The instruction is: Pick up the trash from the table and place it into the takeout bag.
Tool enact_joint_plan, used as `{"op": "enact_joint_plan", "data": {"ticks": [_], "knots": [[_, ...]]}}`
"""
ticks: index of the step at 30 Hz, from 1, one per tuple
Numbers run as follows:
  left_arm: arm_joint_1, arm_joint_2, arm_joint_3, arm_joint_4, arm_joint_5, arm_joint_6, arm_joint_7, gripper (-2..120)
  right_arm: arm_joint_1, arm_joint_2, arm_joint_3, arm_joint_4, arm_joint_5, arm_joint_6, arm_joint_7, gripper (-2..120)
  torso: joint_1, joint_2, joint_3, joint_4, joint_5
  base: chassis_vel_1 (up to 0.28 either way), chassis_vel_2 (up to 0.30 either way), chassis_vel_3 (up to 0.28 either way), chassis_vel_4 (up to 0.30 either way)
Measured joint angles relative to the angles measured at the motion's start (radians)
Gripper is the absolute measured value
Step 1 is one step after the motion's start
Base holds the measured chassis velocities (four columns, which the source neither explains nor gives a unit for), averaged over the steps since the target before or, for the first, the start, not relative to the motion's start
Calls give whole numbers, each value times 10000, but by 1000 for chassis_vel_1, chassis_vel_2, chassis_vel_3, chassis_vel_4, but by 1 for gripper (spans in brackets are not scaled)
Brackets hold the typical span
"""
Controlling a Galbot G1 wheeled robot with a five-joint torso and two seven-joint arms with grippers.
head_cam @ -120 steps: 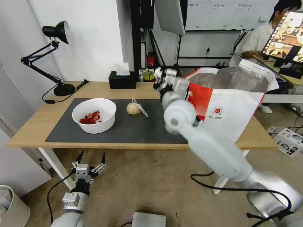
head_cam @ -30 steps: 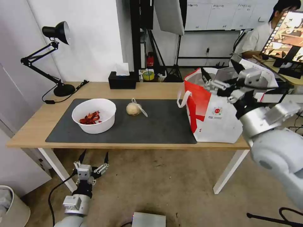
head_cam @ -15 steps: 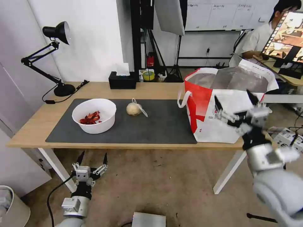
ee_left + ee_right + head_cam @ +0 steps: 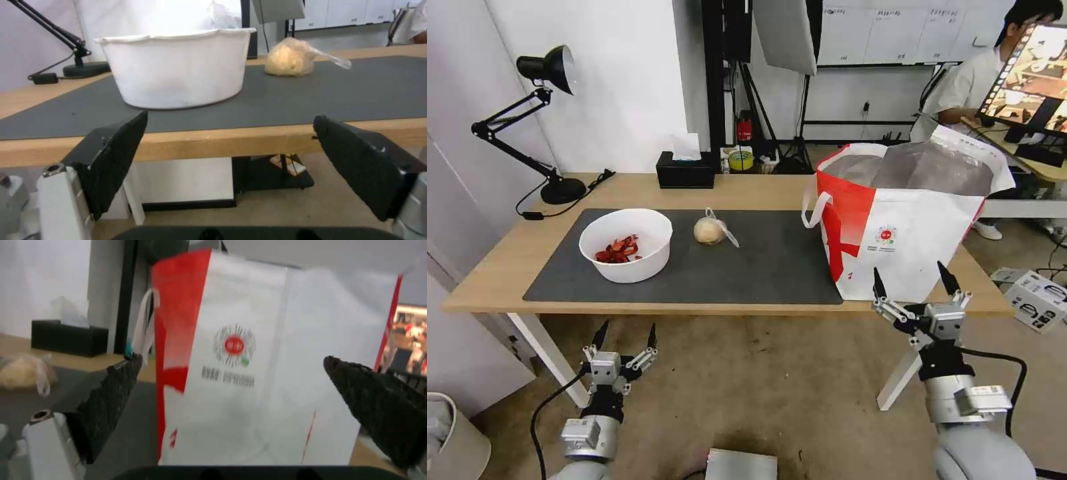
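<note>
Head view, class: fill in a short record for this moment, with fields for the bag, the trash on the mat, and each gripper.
takeout bag: upright, open, at the table's right end
white bowl of red scraps: on the dark grey mat
beige lump in clear bag: on the mat, right of the bowl
left gripper: below the table edge, jaws open, empty
right gripper: low before the bag, jaws open, empty

A black desk lamp [image 4: 540, 113] stands at the table's far left corner; a black tissue box [image 4: 686, 170] sits along the far edge.
</note>
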Motion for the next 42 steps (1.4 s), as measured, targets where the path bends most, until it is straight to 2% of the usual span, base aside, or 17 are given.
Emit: {"op": "enact_joint_plan", "data": {"ticks": [21,42], "knots": [[113,-177,-51,-222,46,-41,0,100,-227,638,-1481,-1944,-788,709,476,100,0,0,0,-1,2,0,0,0,0],[40,-28,40,-16,59,-200,50,100,-152,806,-1569,-2194,-839,774,648,100,1,0,0,-1,1,0,0,0,0]]}}
